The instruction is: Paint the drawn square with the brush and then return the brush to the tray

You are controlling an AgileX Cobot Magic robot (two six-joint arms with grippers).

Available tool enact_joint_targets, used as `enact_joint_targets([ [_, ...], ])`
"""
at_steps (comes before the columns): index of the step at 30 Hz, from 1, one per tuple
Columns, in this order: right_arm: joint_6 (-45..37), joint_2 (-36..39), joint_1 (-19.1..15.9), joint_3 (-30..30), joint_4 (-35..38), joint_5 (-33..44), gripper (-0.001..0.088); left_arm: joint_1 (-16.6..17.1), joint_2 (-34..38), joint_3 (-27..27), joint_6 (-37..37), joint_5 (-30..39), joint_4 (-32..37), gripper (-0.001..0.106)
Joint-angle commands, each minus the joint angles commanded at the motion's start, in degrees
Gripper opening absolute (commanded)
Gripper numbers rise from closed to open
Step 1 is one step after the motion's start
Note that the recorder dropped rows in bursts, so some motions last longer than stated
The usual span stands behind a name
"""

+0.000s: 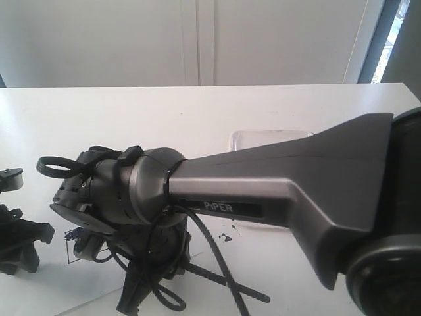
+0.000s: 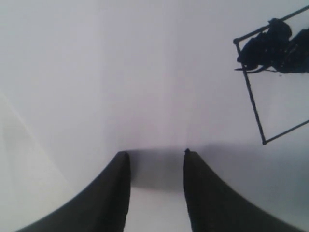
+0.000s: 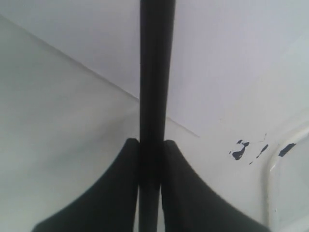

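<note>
Jaws, right gripper (image 3: 150, 145): closed on the handle of the brush (image 3: 157, 72), which runs straight out ahead between them.
Jaws, left gripper (image 2: 157, 153): parted, nothing between, low over white paper (image 2: 96, 72).
Pose: the right arm (image 1: 276, 184) reaches across the middle, wrist bent downward; the left gripper sits at the left edge of the exterior view.
Left wrist view, and partly the exterior view: the drawn square (image 2: 280, 101), ahead of the left jaws and off to one side, one corner smeared with dark paint (image 2: 270, 48).
Right wrist view and exterior view: paint specks (image 3: 237, 153) and the tray (image 3: 270, 179) rim, beside the right jaws.
Count: two grippers, one brush, one square, one tray.
</note>
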Motion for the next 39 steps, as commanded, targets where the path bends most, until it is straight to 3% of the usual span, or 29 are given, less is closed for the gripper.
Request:
enact_joint_targets([
  [5,-0.2,-0.3,0.5,-2.3,-0.5,0.0,0.0000,0.0,0.0,0.0,0.0,0.0,0.0,0.043],
  [12,1.4,-3.0,4.3,-2.6,-9.3,0.0,0.0000,0.0,0.0,0.0,0.0,0.0,0.0,0.043],
  [21,-0.3,-3.3,4.6,6.5,-24.8,0.0,0.0000,0.0,0.0,0.0,0.0,-0.1,0.0,0.043],
  [26,-0.6,-3.3,5.0,6.9,-32.1,0.0,0.0000,0.0,0.0,0.0,0.0,0.0,-0.4,0.043],
  [39,-4.5,-2.9,5.0,8.9,-41.3,0.0,0.0000,0.0,0.0,0.0,0.0,0.5,-0.7,0.043],
])
